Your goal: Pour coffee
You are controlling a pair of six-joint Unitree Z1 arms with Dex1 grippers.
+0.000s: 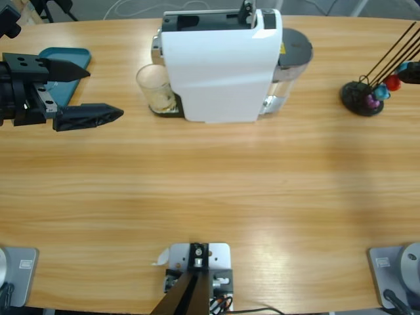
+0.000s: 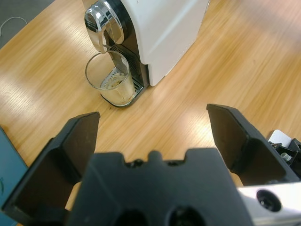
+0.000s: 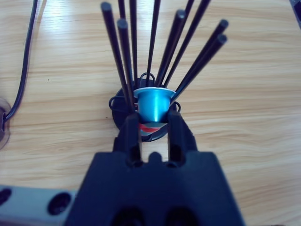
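We see the coffee, a shallow tan-brown layer in an upright clear glass (long axis vertical, mouth up) that stands on the drip tray under the chrome spout of the white machine at the far side of the worktop. We find the left gripper with jaws spread wide and empty, aimed toward the glass yet well apart from it. The right gripper has jaws drawn narrow at a blue capsule in the black wire capsule rack; we cannot read any writing or brand.
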